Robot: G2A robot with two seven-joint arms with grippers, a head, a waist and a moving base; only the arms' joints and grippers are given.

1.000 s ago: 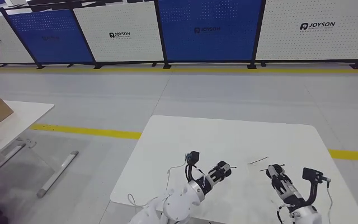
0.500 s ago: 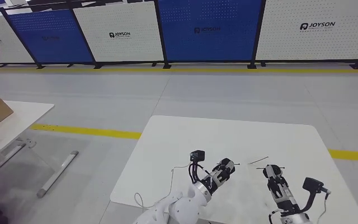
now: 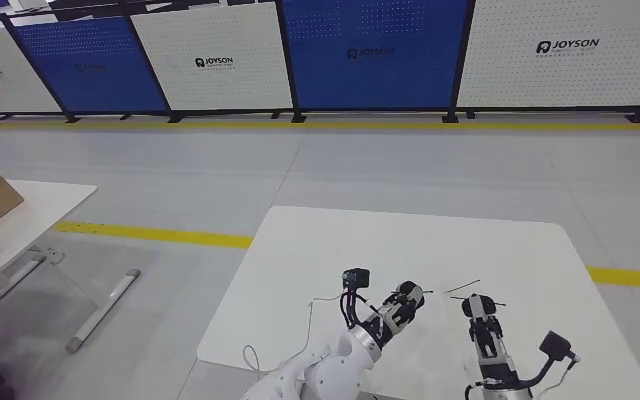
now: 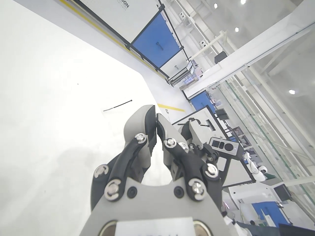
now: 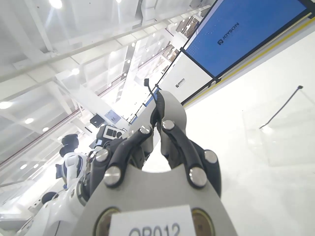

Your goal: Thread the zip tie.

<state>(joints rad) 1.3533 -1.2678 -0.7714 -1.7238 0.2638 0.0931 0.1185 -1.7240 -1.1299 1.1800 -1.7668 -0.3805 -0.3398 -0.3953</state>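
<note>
Your right gripper (image 5: 159, 95) is clamped on a zip tie (image 5: 149, 87). Your left gripper (image 4: 156, 114) is pressed closed, a spare tie (image 4: 117, 105) lying nearby

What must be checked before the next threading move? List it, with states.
1. Right gripper shut on the held zip tie: ok.
2. One end of it juts out beyond the grip: ok.
3. Left gripper shut on a zip tie: ok.
4. Tie's two ends lined up for threading: cannot tell.
5. Loose zip tie flat on the table, apart from both grippers: ok.
</note>
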